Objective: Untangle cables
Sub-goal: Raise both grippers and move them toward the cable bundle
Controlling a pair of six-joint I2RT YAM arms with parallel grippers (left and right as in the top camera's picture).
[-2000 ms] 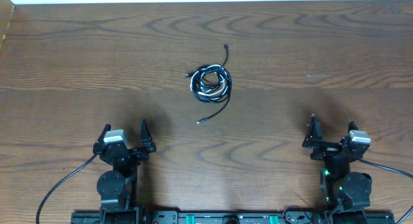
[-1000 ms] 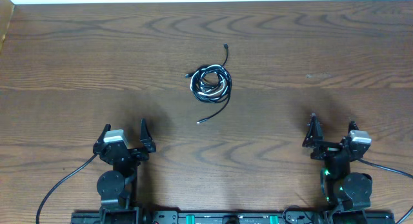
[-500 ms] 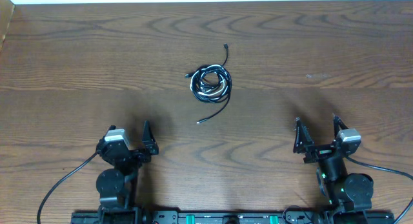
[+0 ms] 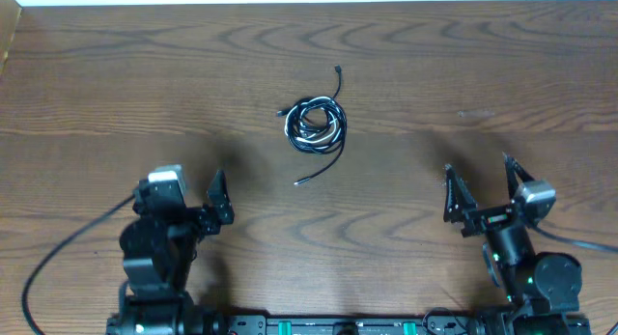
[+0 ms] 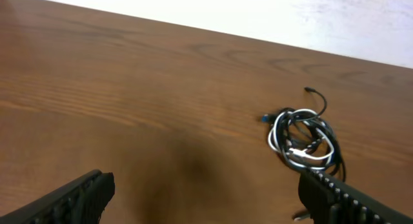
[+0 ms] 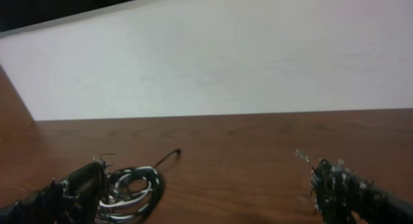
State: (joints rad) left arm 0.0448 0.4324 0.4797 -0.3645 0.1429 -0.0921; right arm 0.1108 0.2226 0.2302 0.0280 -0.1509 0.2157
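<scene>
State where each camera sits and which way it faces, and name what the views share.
Overhead: above the table, looking straight down; left gripper and right gripper at the near edge.
Left wrist: low behind the left gripper, facing the far wall; own fingers at the bottom corners.
Right wrist: low, facing the far wall; own fingers at the bottom.
Shared: the cables, in all three.

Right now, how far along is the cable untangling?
Done: nothing; the cables lie in one coiled knot on the table. In hand: nothing; left gripper and right gripper are open, empty, apart from it. Left: grasping and separating every cord.
</scene>
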